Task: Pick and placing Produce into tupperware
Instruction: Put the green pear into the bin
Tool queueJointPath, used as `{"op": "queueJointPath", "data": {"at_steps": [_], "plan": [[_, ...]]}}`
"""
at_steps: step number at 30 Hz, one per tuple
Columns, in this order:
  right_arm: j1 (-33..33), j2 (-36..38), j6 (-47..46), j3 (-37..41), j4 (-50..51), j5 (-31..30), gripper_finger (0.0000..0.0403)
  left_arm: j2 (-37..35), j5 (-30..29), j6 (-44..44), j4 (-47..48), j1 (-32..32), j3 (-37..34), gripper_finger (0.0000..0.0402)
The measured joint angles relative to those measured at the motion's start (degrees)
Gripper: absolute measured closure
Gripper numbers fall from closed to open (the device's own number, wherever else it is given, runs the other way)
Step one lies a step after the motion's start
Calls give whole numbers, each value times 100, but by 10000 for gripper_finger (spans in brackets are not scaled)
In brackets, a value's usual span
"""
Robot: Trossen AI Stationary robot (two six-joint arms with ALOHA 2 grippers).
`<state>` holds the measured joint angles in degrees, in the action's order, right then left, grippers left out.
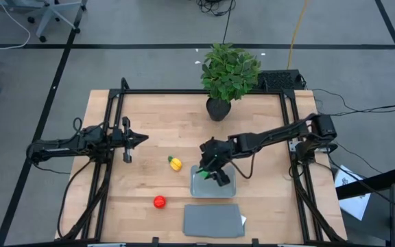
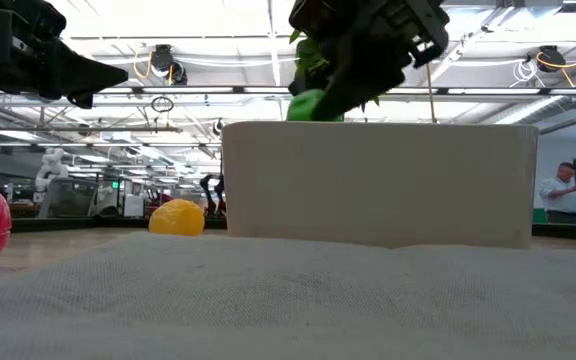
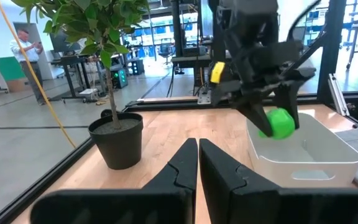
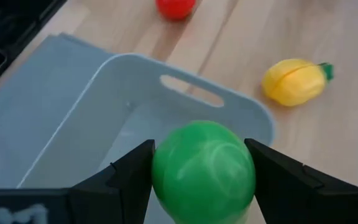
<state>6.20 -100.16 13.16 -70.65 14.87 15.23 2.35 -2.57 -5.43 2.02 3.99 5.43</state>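
My right gripper (image 4: 202,169) is shut on the round green fruit (image 4: 202,163) above the far end of the grey-blue tupperware (image 1: 199,184). The left wrist view shows the green fruit (image 3: 277,122) hanging over the tub (image 3: 328,155). The yellow fruit with a green tip (image 1: 175,163) lies on the wood left of the tub. The round red fruit (image 1: 159,202) rests nearer the table's near edge. My left gripper (image 1: 141,138) is shut and hovers over the table's left part, touching nothing. My right gripper pinches the round green fruit (image 4: 166,168) between its two fingers, one on each opposite side of the ball. The fingers (image 3: 289,102) come from above, pointing down. The fruit is lifted clear over the tub's inside.
A leafy potted plant (image 1: 225,75) stands at the table's far edge. A flat grey cloth (image 1: 213,219) lies at the near edge, just in front of the tub. Bare wood stretches between my left gripper and the yellow fruit. A person (image 2: 565,190) stands far behind the table.
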Motion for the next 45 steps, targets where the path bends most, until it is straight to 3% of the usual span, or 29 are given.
{"op": "queueJointPath", "data": {"at_steps": [24, 45], "plan": [[104, -547, 613, 9, 537, 146, 179, 0, 2, 18, 179, 0, 0, 380], [120, -649, 1780, 1, 675, 69, 179, 0, 0, -26, 256, 0, 0, 380]]}}
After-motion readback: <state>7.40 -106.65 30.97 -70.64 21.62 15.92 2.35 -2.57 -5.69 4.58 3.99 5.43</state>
